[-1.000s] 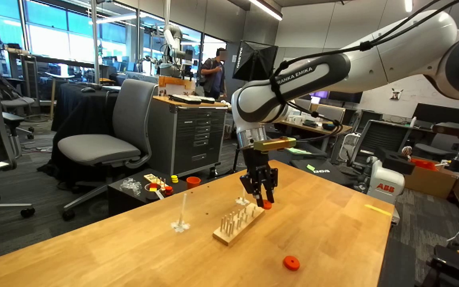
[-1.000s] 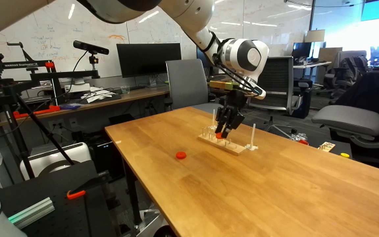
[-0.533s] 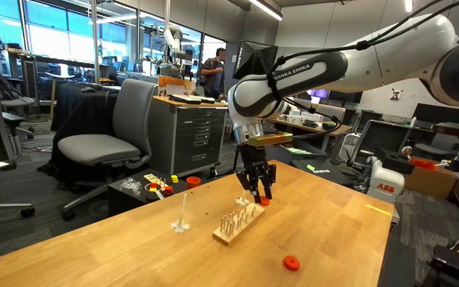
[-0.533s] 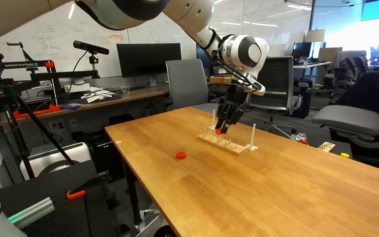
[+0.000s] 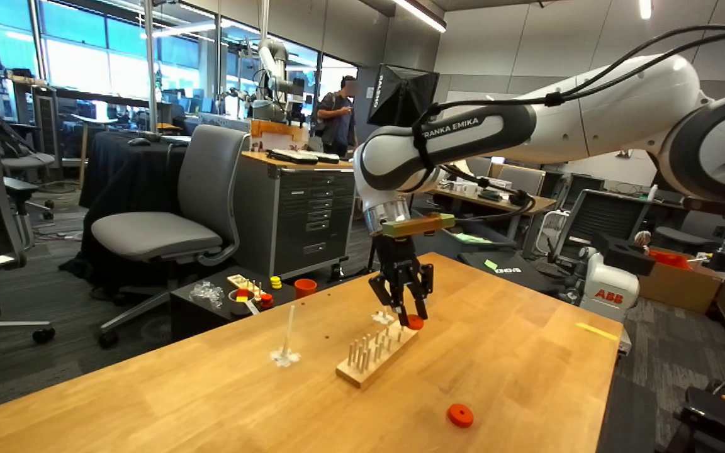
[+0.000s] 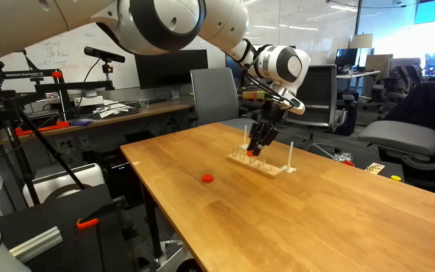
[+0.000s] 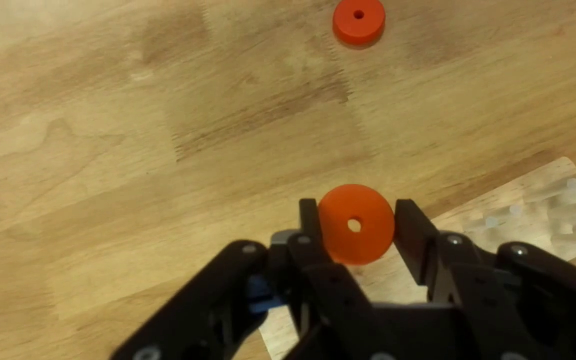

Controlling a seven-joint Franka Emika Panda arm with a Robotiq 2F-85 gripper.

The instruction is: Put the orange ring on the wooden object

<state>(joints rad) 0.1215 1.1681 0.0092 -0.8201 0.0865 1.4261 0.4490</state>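
Note:
An orange ring (image 7: 356, 247) with a small centre hole is pinched between the two black fingers of my gripper (image 7: 355, 215) in the wrist view. The wooden object (image 5: 384, 360), a flat light base with thin upright pegs, lies on the table below. In an exterior view the held ring (image 5: 415, 323) appears over its far end, just above the surface. Part of the wooden object (image 7: 528, 200) shows at the right in the wrist view; my gripper covers much of it. A similar second ring (image 6: 207, 178) lies apart on the table.
Two thin pale sticks stand upright on whitish feet near the base: one stick (image 5: 287, 336) towards the table's edge, the other stick (image 6: 245, 135) behind it. A low black side table (image 5: 211, 321) holds another pegged board, cups and small rings.
My gripper and the held ring have drifted slightly left in both exterior views, rising a little and then lowering again. The base and the loose ring have stayed in place.

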